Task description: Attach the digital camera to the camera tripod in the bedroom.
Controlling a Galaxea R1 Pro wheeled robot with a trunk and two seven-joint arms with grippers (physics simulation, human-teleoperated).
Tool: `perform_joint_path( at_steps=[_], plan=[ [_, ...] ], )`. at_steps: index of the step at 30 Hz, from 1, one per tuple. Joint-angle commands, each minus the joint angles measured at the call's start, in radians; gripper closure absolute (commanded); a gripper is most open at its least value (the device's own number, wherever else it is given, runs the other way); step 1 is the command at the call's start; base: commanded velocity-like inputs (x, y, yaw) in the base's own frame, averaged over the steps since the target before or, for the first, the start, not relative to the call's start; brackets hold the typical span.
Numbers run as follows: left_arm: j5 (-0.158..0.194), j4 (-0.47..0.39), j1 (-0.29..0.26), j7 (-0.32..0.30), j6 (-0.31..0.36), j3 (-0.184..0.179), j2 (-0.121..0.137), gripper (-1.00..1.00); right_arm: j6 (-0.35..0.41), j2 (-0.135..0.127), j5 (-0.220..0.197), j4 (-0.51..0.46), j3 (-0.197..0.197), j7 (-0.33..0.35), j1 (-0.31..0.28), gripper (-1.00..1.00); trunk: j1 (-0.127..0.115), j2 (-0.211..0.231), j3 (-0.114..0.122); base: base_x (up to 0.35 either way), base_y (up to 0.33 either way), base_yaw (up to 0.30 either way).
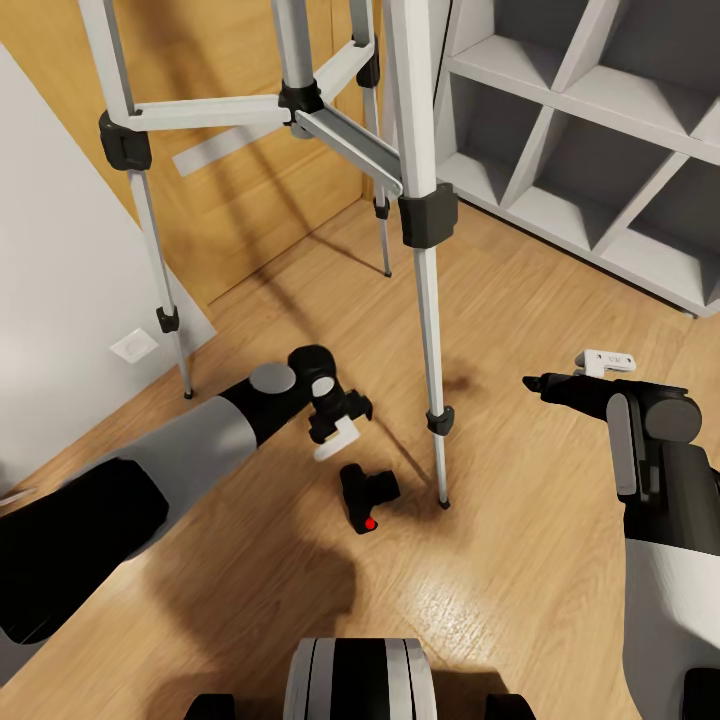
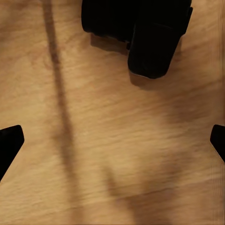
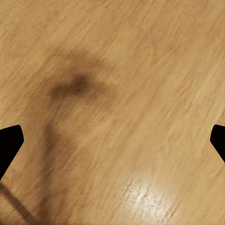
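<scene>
Left gripper (image 1: 338, 425), fingers spread and holding nothing, is hovering just above the camera (image 1: 367, 495) lying on the floor (image 1: 520, 600) beside a tripod (image 1: 425, 215) leg. Right gripper (image 1: 560, 385), also spread and empty, is waiting well apart. Pickup appears to be in hand; next, the left gripper likely needs lowering squarely around the camera body.

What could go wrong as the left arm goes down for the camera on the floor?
The digital camera lies on the floor close to a camera tripod leg, so the left gripper might bump the leg. In the left wrist view the camera sits ahead of the open fingers, not between them; closing now would likely miss.
</scene>
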Motion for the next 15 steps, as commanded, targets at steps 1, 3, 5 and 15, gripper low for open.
perform_joint_path(
  at_steps=[1, 3, 5, 15],
  plan=[
    [-0.003, -0.001, -0.001, 0.0, -0.004, -0.002, 0.0, -1.0, 0.004, 0.0, -0.003, -0.001, -0.001, 0.002, -0.001, -1.0, 0.0, 0.0, -0.001, 0.0, 0.0, 0.0],
    [0.008, 0.008, -0.001, 0.002, -0.021, -0.003, 0.001, -1.0, 0.004, 0.0, -0.003, -0.001, -0.001, 0.002, -0.001, -1.0, 0.0, 0.0, -0.001, 0.0, 0.0, 0.0],
    [0.017, 0.015, -0.001, 0.004, -0.036, -0.003, 0.001, -1.0, 0.004, 0.0, -0.003, -0.001, -0.001, 0.002, -0.001, -1.0, 0.0, 0.0, -0.001, 0.0, 0.0, 0.0],
    [0.024, 0.071, 0.002, 0.012, -0.09, -0.004, -0.003, -1.0, 0.004, 0.0, -0.003, -0.001, -0.001, 0.002, -0.001, -1.0, 0.0, 0.0, -0.001, 0.0, 0.0, 0.0]
  ],
)
